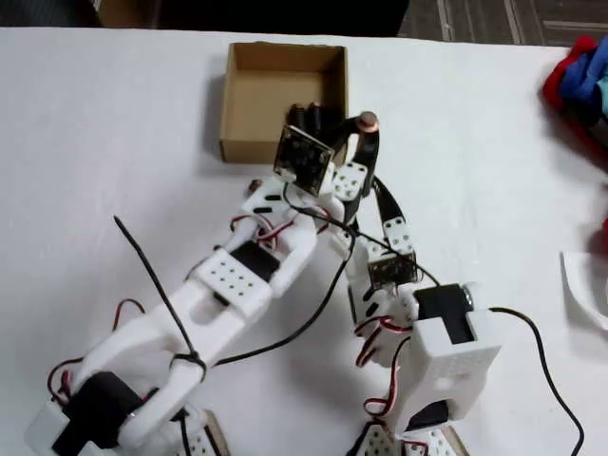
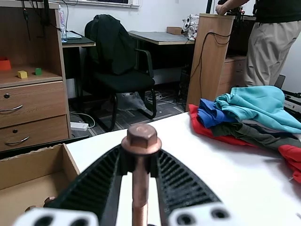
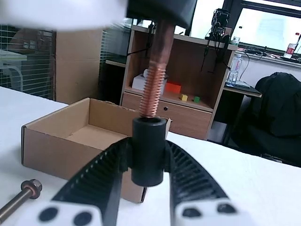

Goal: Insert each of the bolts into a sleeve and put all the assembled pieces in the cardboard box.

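Note:
My left gripper (image 2: 140,157) is shut on a copper bolt (image 2: 140,141), head up, just right of the cardboard box's (image 1: 285,95) near right corner. From above, the bolt head (image 1: 368,121) shows over the black fingers. My right gripper (image 3: 148,146) is shut on a black sleeve (image 3: 149,160), held upright below the bolt. The bolt's threaded end (image 3: 153,89) sits in the sleeve's mouth. A second bolt (image 3: 21,197) lies loose on the table near the box front (image 1: 254,183). Small copper-coloured bits (image 2: 47,201) show low in the box; I cannot tell what they are.
A pile of coloured clothes (image 1: 579,76) lies at the table's far right edge (image 2: 254,113). A white object (image 1: 584,285) sits at the right edge. The right arm's black cable trails down its outer right side.

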